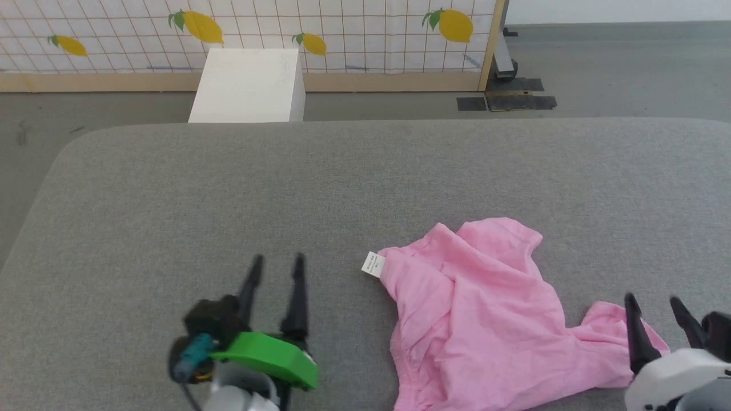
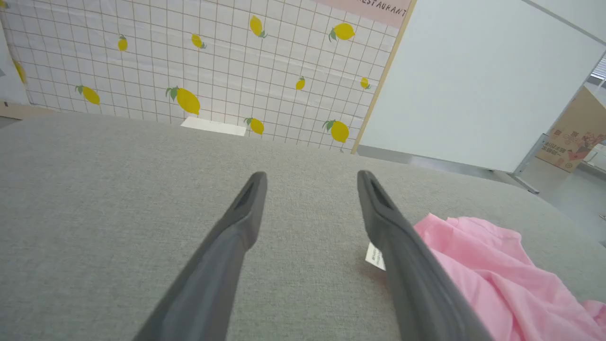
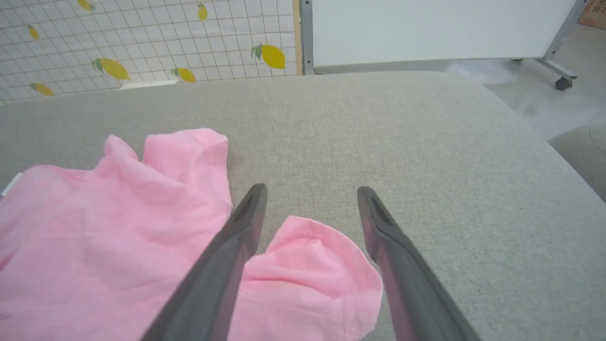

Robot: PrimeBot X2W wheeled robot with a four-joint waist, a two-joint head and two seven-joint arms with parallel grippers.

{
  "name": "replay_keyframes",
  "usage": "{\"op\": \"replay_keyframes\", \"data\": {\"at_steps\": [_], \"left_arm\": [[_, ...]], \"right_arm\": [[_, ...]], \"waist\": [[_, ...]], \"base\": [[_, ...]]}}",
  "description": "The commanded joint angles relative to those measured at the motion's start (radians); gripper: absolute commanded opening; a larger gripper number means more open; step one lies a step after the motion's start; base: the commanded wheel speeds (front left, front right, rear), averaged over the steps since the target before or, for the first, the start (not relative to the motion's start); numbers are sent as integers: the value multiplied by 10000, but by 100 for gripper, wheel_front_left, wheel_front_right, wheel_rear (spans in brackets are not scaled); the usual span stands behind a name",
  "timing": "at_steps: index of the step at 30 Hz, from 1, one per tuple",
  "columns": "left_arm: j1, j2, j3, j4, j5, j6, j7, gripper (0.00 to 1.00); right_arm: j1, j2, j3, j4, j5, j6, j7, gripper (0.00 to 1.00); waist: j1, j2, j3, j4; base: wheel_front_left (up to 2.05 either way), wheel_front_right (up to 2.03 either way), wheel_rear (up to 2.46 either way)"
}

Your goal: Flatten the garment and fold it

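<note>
The pink garment (image 1: 480, 319) lies crumpled on the grey padded table (image 1: 285, 188), right of centre near the front edge, its small white label (image 1: 373, 264) sticking out at the left. My right gripper (image 1: 654, 305) stands open over the garment's right lobe (image 3: 312, 270), nothing pinched between its fingers. To the left of the garment, my left gripper (image 1: 277, 262) hovers open above bare table. In the left wrist view the label (image 2: 375, 255) peeks beside the right finger (image 2: 402, 255), and the garment (image 2: 497, 274) spreads to the right.
A white box (image 1: 248, 85) stands on the floor beyond the table's far edge, before a lemon-print grid screen (image 1: 342, 28). A white panel on wheeled legs (image 3: 426, 28) stands at the right. Bare table stretches left of and behind the garment.
</note>
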Motion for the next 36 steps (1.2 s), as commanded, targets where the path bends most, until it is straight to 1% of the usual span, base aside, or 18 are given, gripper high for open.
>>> {"op": "replay_keyframes", "data": {"at_steps": [1, 3, 6, 9, 11, 15, 19, 20, 22, 23, 24, 25, 27, 29, 32, 33, 36], "left_arm": [[-121, -20, -347, 261, -213, -79, -43, 100], [-403, -20, -1060, 736, -599, -96, 60, 100], [-1053, -20, -2187, 1377, -1321, -89, 590, 100], [-1712, -20, -3176, 1855, -2059, -14, 1240, 100], [-2142, -20, -3768, 2225, -2438, 132, 1799, 100], [-2849, -20, -4684, 3003, -3074, 584, 3090, 100], [-3341, -20, -5464, 3737, -3489, 1028, 4681, 100], [-3413, -20, -5629, 3878, -3534, 1062, 5049, 100], [-3500, -20, -5932, 4090, -3758, 982, 5859, 100], [-3562, -20, -6061, 4136, -3825, 916, 6169, 95], [-3623, -20, -6127, 4160, -3819, 897, 6299, 45], [-3698, -3, -6167, 4171, -3781, 883, 6343, 0], [-3861, 106, -6094, 4132, -3620, 998, 6036, 0], [-4025, 251, -5850, 4044, -3426, 1263, 5370, 0], [-4299, 587, -5256, 3852, -3078, 1877, 3985, 0], [-4395, 739, -4979, 3754, -2962, 2140, 3417, 0], [-4604, 1202, -4290, 3495, -2715, 2720, 2121, 0]], "right_arm": [[-214, 19, 132, -13, 82, -15, -355, 100], [-308, 19, 341, -3, 94, -15, -818, 100], [-465, 19, 565, 75, 104, -15, -1259, 100], [-619, 19, 680, 175, 100, -15, -1418, 100], [-728, 19, 791, 239, 123, -15, -1472, 100], [-905, 20, 976, 381, 163, -15, -1574, 100], [-956, 20, 1064, 465, 199, -15, -1628, 100], [-963, 20, 1073, 475, 204, -15, -1637, 100], [-981, 20, 1091, 513, 226, -15, -1660, 100], [-994, 20, 1095, 540, 249, -15, -1679, 100], [-1000, 20, 1098, 561, 262, -15, -1696, 100], [-1005, 20, 1105, 586, 277, -15, -1714, 100], [-1019, 20, 1115, 622, 336, -15, -1758, 100], [-1026, 20, 1118, 643, 363, -15, -1782, 100], [-1064, 20, 1127, 655, 408, -15, -1820, 100], [-1076, 20, 1125, 664, 411, -15, -1832, 100], [-1092, 20, 1115, 689, 404, -15, -1852, 100]], "waist": [[0, -1, -9, -7], [0, -1, 27, 8], [0, -1, 162, 16], [0, -1, 312, -10], [0, -1, 418, -54], [0, -1, 579, -167], [0, -1, 665, -271], [0, -1, 674, -288], [0, -1, 690, -324], [0, -1, 696, -339], [0, -1, 696, -345], [0, -1, 697, -346], [0, -1, 708, -329], [0, -1, 714, -294], [0, -1, 724, -237], [0, -1, 720, -204], [0, -1, 702, -109]], "base": [[0, 0, 0], [0, 0, 0], [0, 0, 0], [0, 0, 0], [0, 0, 0], [0, 0, 0], [0, 0, 0], [0, 0, 0], [0, 0, 0], [0, 0, 0], [0, 0, 0], [0, 0, 0], [0, 0, 0], [0, 0, 0], [0, 0, 0], [0, 0, 0], [0, 0, 0]]}}
